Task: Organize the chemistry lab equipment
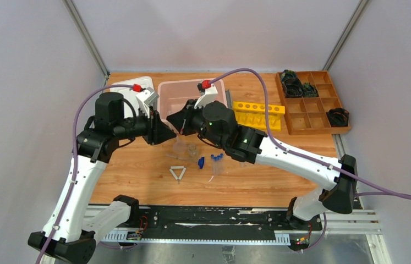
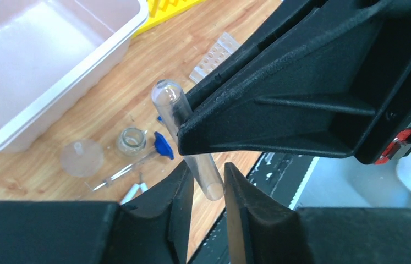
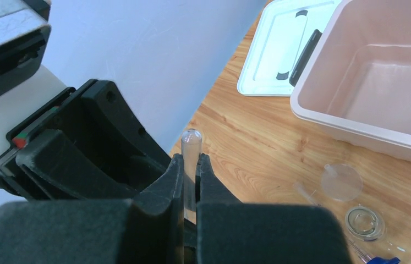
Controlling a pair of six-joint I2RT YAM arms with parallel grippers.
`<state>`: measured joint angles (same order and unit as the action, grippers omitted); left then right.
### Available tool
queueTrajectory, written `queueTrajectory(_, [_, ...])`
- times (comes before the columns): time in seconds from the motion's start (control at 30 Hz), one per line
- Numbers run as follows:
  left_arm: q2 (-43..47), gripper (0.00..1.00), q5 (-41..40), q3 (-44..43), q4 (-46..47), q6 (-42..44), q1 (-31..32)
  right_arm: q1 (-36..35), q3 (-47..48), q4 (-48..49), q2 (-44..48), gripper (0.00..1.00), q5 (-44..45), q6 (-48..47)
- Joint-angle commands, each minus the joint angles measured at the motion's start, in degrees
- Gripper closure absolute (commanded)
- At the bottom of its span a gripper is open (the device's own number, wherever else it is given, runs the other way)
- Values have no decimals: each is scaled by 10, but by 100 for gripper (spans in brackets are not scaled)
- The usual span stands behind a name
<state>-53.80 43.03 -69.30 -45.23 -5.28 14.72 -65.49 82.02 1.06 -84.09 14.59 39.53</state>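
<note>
A clear glass tube (image 2: 168, 102) with no cap hangs in the air between my two grippers over the middle of the table. My right gripper (image 3: 191, 165) is shut on the tube (image 3: 191, 141), whose rounded end sticks out past the fingertips. My left gripper (image 2: 207, 179) is open, with its fingers on either side of the tube's open end. The tube touches one finger and a small gap shows at the other. Both grippers meet tip to tip in the top view (image 1: 175, 131). Below lie a white triangle frame (image 1: 177, 172), a blue cap (image 1: 201, 162) and blue-capped tubes (image 1: 217, 163).
A clear funnel (image 2: 82, 158), a small glass beaker (image 2: 131, 140), a thin rod (image 2: 120, 174) and a clear plastic tray (image 2: 217, 55) lie on the wood. A pink bin (image 1: 162, 93), a white lid (image 1: 131, 87), a yellow rack (image 1: 258, 114) and a wooden organizer (image 1: 313, 104) stand at the back.
</note>
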Motion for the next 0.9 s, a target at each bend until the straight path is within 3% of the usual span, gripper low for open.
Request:
queueTrajectory(0.0, [-3,83,12,-4,20,2,1,-6,-3,25,11,95,10,6])
queueTrajectory(0.07, [1,96,1,-1,20,16,1,-4,9,6,6,73,5,5])
queueTrajectory(0.13, [3,100,-8,3,15,39,1,5,53,-69,-9,57,-15,-1])
queueTrajectory(0.3, [1,100,19,4,-26,127,1,66,187,-267,-71,38,-161,15])
queueTrajectory(0.47, [-1,100,25,0,-57,188,1,78,236,-317,-89,38,-240,0])
queueTrajectory(0.87, [19,100,19,20,-62,206,1,78,274,-342,-111,49,-262,-31])
